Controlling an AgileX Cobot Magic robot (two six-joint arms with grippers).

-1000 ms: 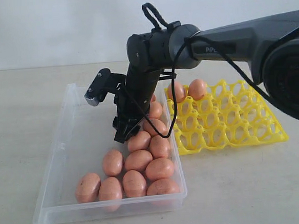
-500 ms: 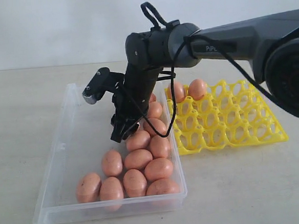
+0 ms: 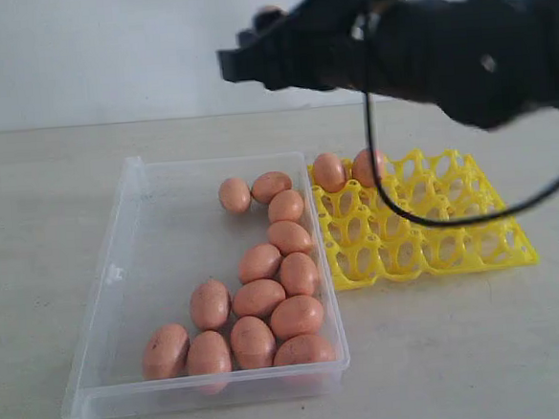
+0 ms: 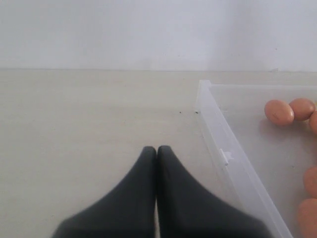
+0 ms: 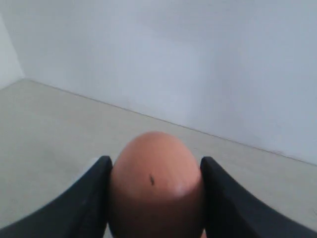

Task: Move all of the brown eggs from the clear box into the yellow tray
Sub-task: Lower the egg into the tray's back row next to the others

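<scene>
A speckled brown egg (image 5: pixel 153 183) sits between the black fingers of my right gripper (image 5: pixel 156 159), which is shut on it. In the exterior view the right arm (image 3: pixel 422 46) is a dark blur, raised high above the clear box (image 3: pixel 121 278) and the yellow tray (image 3: pixel 436 246). Several brown eggs (image 3: pixel 258 297) lie along the box's right side. Two eggs (image 3: pixel 329 171) sit in the tray's far-left cups. My left gripper (image 4: pixel 157 148) is shut and holds nothing, well above the table to the left of the box.
The box's back left corner holds no eggs. Most tray cups (image 3: pixel 453 217) hold nothing. A pale wall rises behind the beige table (image 3: pixel 48 187).
My right gripper was down among the eggs in the box. It has risen well above the box with an egg between its fingers. The left gripper has not changed.
</scene>
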